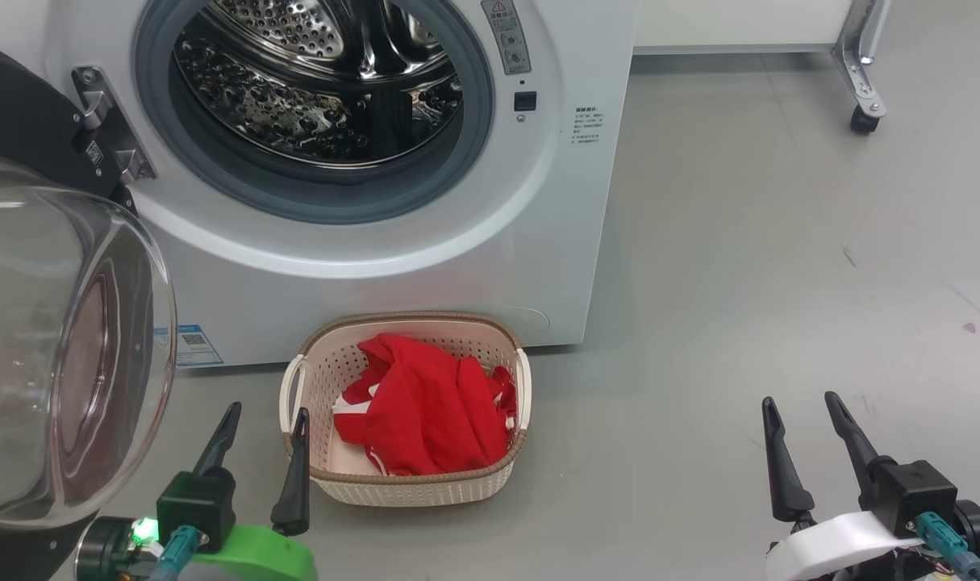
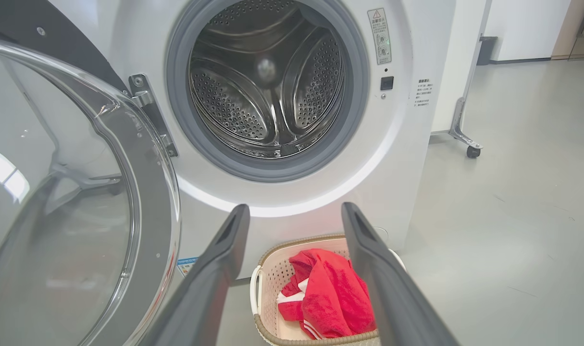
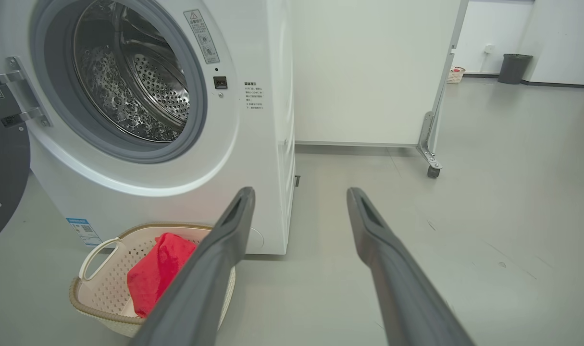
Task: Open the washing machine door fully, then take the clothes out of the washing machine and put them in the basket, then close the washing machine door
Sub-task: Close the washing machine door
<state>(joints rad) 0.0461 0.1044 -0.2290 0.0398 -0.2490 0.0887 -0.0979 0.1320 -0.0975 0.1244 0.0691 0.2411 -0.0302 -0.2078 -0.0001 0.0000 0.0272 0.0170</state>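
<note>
Red clothes lie heaped in the cream basket at lower centre of the head view. It sits on the floor just below the mouth of the washing machine, a short drop from the steel drum, which looks bare. The washing machine door stands wide at the left edge, glass bowl towards the camera, so the opening is free; by this reckoning both the loading and the closing are left. The left gripper hovers at lower left, just beside the basket, fingers spread wide and holding nothing. The right gripper, at lower right and well apart from everything, is likewise spread and empty. Smooth grey floor runs to a wheeled partition's caster at upper right. A dark bin stands by the far wall in the right wrist view.
</note>
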